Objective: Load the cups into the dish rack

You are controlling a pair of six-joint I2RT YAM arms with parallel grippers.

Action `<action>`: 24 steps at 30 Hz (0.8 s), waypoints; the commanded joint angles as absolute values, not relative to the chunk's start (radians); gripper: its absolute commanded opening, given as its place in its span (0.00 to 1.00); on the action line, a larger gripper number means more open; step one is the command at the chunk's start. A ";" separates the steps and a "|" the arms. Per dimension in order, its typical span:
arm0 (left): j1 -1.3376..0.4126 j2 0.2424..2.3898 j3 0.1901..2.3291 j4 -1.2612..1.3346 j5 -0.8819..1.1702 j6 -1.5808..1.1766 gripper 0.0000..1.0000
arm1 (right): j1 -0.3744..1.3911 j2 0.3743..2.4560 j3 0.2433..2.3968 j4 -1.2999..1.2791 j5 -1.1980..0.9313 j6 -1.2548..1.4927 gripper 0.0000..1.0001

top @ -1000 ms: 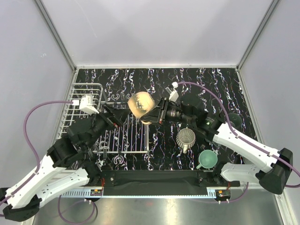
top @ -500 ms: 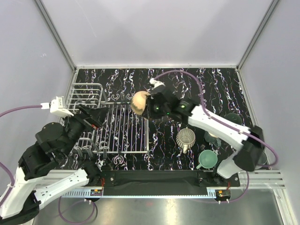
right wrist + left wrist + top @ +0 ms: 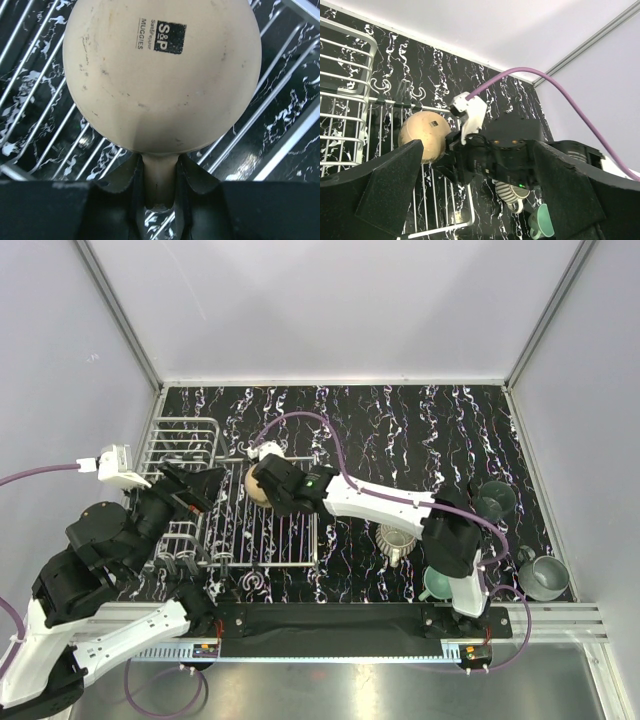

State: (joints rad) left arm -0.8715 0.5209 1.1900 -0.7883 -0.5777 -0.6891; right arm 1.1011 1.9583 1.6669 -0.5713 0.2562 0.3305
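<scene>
Right tool (image 3: 159, 180) clenched on handle of tan cup (image 3: 160, 75), above rack (image 3: 180, 435) grid, left tool (image 3: 476, 150) stood open by bench (image 3: 420, 420) left edge.

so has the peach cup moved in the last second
Yes. The cup went left, from over the right edge of the rack to well in over its flat grid.

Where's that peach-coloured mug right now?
The peach-tan mug is clamped by its handle in the right gripper, over the flat grid of the dish rack, left of centre in the top view.
</scene>
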 commanded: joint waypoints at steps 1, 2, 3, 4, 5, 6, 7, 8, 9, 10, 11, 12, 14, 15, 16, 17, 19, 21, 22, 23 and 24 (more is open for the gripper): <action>-0.874 0.528 1.212 -0.782 -0.617 -0.672 0.99 | 1.100 1.959 1.766 -0.382 0.325 0.241 0.00; -0.874 0.526 1.213 -0.788 -0.624 -0.678 0.99 | 1.103 1.982 1.775 -0.377 0.328 0.230 0.00; -0.876 0.525 1.215 -0.798 -0.643 -0.681 0.99 | 1.104 1.996 1.798 -0.373 0.322 0.221 0.00; -0.874 0.519 1.215 -0.802 -0.650 -0.686 0.99 | 1.104 2.011 1.811 -0.373 0.319 0.206 0.00; -0.874 0.517 1.216 -0.805 -0.658 -0.693 0.99 | 1.108 2.041 1.827 -0.376 0.321 0.201 0.00; -0.874 0.514 1.219 -0.808 -0.669 -0.693 0.99 | 1.109 2.057 1.863 -0.380 0.325 0.195 0.00; -0.874 0.508 1.221 -0.808 -0.672 -0.696 0.99 | 1.109 2.074 1.885 -0.396 0.330 0.189 0.00; -0.874 0.509 1.223 -0.819 -0.679 -0.704 0.99 | 1.108 2.103 1.903 -0.400 0.330 0.183 0.00; -0.874 0.509 1.230 -0.830 -0.704 -0.715 0.99 | 1.108 2.117 1.936 -0.405 0.336 0.173 0.00; -0.874 0.508 1.232 -0.837 -0.716 -0.733 0.99 | 1.108 2.131 1.951 -0.403 0.337 0.169 0.00; -0.874 0.511 1.235 -0.854 -0.732 -0.744 0.99 | 1.109 2.157 1.966 -0.405 0.339 0.166 0.00; -0.874 0.511 1.236 -0.859 -0.754 -0.750 0.99 | 1.109 2.170 1.997 -0.406 0.334 0.161 0.00; -0.874 0.512 1.241 -0.867 -0.764 -0.747 0.99 | 1.109 2.206 2.023 -0.414 0.330 0.156 0.00; -0.874 0.512 1.244 -0.873 -0.773 -0.747 0.99 | 1.111 2.215 2.045 -0.417 0.333 0.156 0.00; -0.874 0.514 1.253 -0.877 -0.775 -0.746 0.99 | 1.111 2.227 2.049 -0.413 0.336 0.156 0.00; -0.874 0.512 1.256 -0.884 -0.778 -0.744 0.99 | 1.111 2.229 2.049 -0.405 0.337 0.155 0.00; -0.874 0.505 1.259 -0.890 -0.788 -0.741 0.99 | 1.111 2.235 2.049 -0.385 0.336 0.161 0.00; -0.874 0.499 1.258 -0.884 -0.792 -0.736 0.99 | 1.112 2.249 2.065 -0.382 0.315 0.167 0.00; -0.874 0.494 1.258 -0.884 -0.793 -0.736 0.99 | 1.112 2.262 2.074 -0.387 0.313 0.172 0.00; -0.874 0.495 1.259 -0.884 -0.793 -0.735 0.99 | 1.112 2.270 2.092 -0.394 0.313 0.176 0.00; -0.874 0.495 1.259 -0.885 -0.793 -0.735 0.99 | 1.114 2.276 2.100 -0.405 0.321 0.178 0.00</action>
State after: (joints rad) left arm -0.8715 0.5060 1.2247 -0.8982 -0.7441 -0.7338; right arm 1.1015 2.2902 1.9976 -0.5106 0.2844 0.1768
